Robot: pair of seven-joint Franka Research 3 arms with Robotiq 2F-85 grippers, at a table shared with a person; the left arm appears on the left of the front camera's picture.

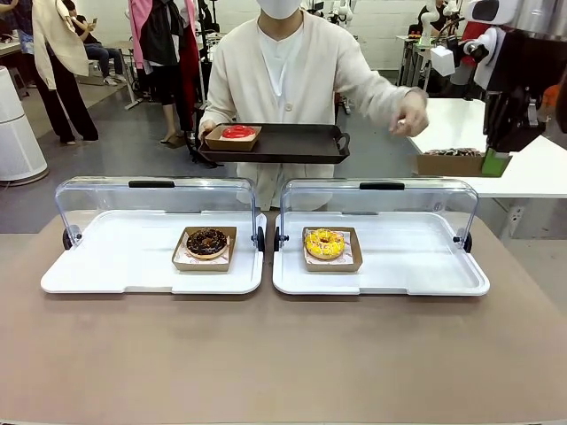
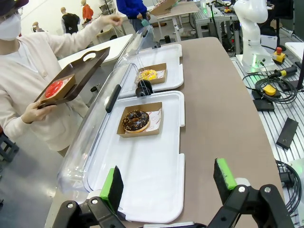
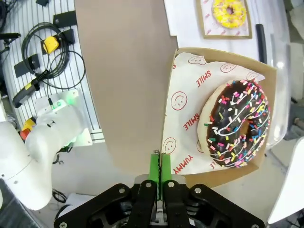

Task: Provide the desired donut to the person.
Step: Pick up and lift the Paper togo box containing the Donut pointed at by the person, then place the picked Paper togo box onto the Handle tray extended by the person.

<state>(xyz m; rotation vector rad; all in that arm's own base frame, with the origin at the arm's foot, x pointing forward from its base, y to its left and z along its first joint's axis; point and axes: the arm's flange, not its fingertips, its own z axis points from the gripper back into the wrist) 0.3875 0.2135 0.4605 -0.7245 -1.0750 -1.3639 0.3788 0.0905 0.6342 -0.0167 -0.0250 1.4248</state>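
Observation:
The person (image 1: 283, 71) in a cream cardigan stands across the table, holding a black tray (image 1: 301, 146) that carries a red donut (image 1: 237, 132) in a cardboard box. Their other hand (image 1: 413, 117) stretches toward the picture's right. High at the right, my right gripper (image 1: 494, 162) is shut on the rim of a cardboard box (image 3: 190, 118) with a chocolate sprinkle donut (image 3: 237, 123), held above the table. My left gripper (image 2: 168, 183) hovers open off to the left of the white display trays (image 2: 152, 175), nothing between its fingers.
Two white display trays with raised clear lids (image 1: 155, 199) lie side by side on the brown table. The left one holds a chocolate donut (image 1: 206, 242), the right one (image 1: 399, 266) a yellow donut (image 1: 324, 243). A white side table (image 1: 532, 168) stands at the right.

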